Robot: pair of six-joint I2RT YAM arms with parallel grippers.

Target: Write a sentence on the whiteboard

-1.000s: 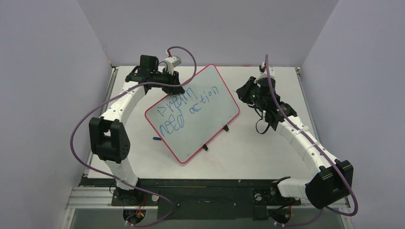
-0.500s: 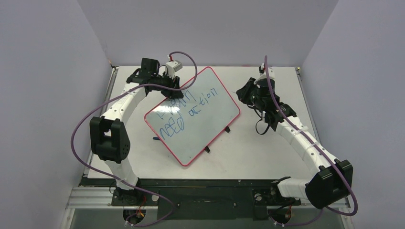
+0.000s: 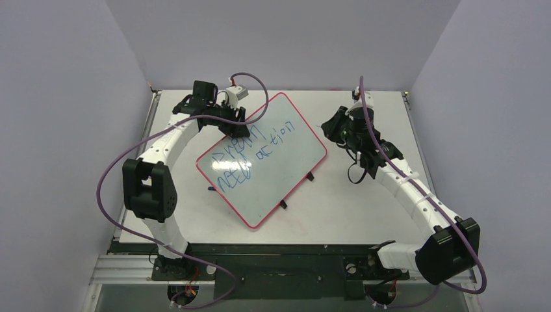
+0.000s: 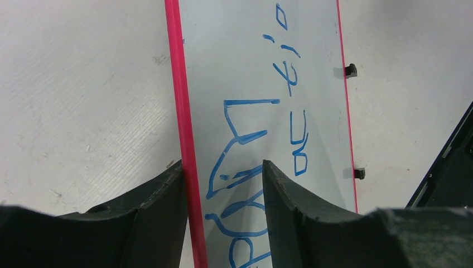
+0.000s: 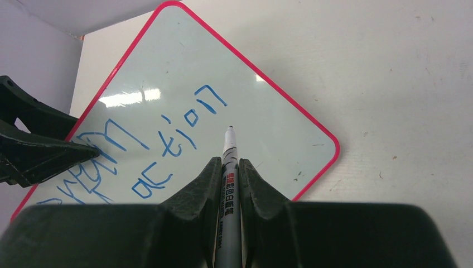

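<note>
Black left claw [image 4: 222, 166]: spread, straddling the red rim [image 4: 179, 84]; nothing pinched.
Black right claw [image 5: 230, 163]: pressed together on the marker [image 5: 228, 146], tip aimed at the board and apparently off it.
Risk, slide: with the left claw loose, any further stroke could push the whiteboard [image 3: 289, 170] across the smooth desk [image 3: 364, 214].
Risk, smear: 1 left finger [image 4: 284, 212] hangs over blue letters; a brush would blur them.
Whiteboard: lies skewed mid-desk between both arms; glossy, flat, rounded corners, 2 black clips [image 3: 310, 176] on its near-right edge.
Sentence [image 3: 250, 155]: thin wobbly blue strokes, 2 rows.
Desk: matte white, faintly ribbed.
</note>
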